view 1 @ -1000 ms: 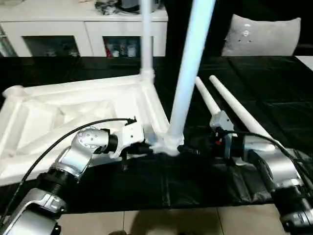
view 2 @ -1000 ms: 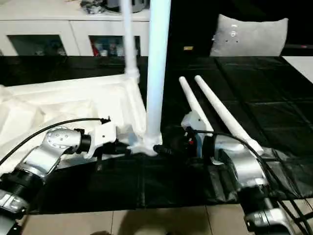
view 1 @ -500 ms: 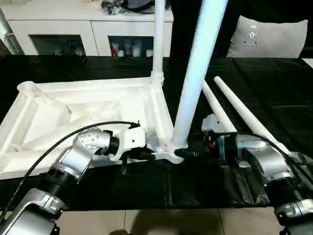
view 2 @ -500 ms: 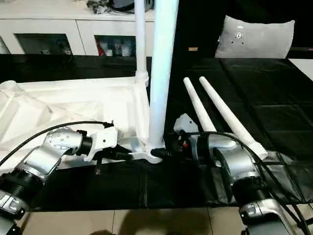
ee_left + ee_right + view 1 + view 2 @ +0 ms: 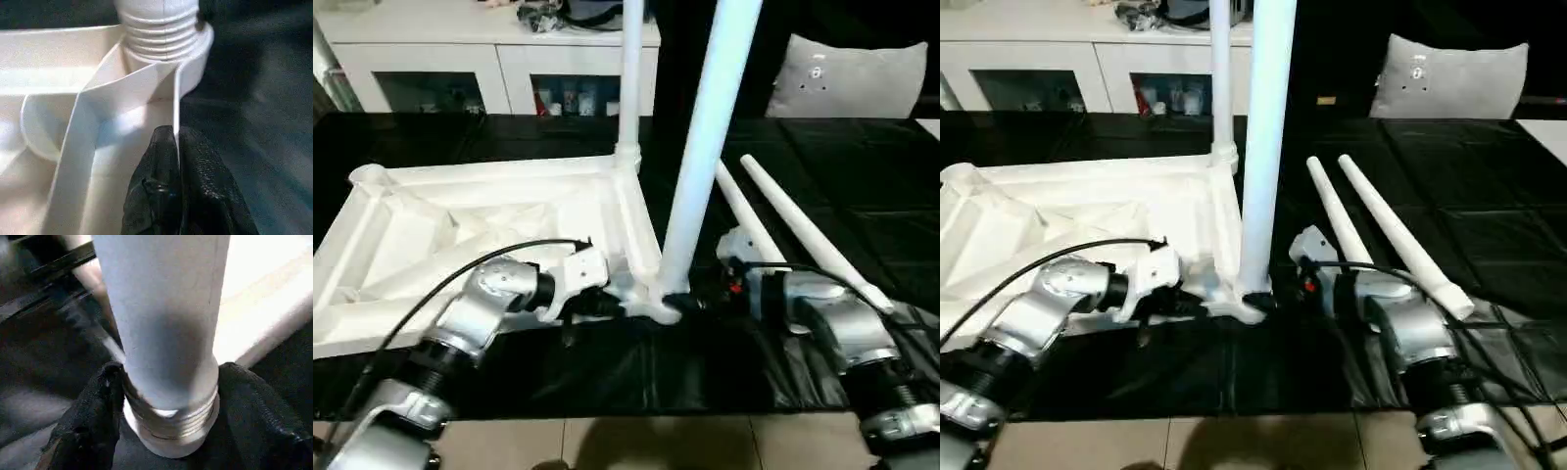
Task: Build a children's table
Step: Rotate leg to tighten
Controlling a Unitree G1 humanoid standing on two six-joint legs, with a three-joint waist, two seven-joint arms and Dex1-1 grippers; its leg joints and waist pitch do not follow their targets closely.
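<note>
The children's table top (image 5: 499, 230) lies upside down, ribbed underside up, on a black mat (image 5: 862, 186) near the mat's front edge. Two legs stand upright in its right-hand corner sockets: the near leg (image 5: 700, 157) at the front corner, the far leg (image 5: 629, 78) at the back corner. Two loose legs (image 5: 1381, 230) lie side by side on the mat just to the right of the top, running toward the back.

The left gripper (image 5: 171, 191) pinches a thin upright rib of the top beside the front socket, one finger on each side. The right gripper (image 5: 166, 426) clasps the near leg at its threaded base, its fingers (image 5: 90, 416) on either side.

Behind the mat stands a white cabinet (image 5: 489, 69) with glass doors, and a grey cushion (image 5: 1454, 73) sits at the back right. No writing can be read.
</note>
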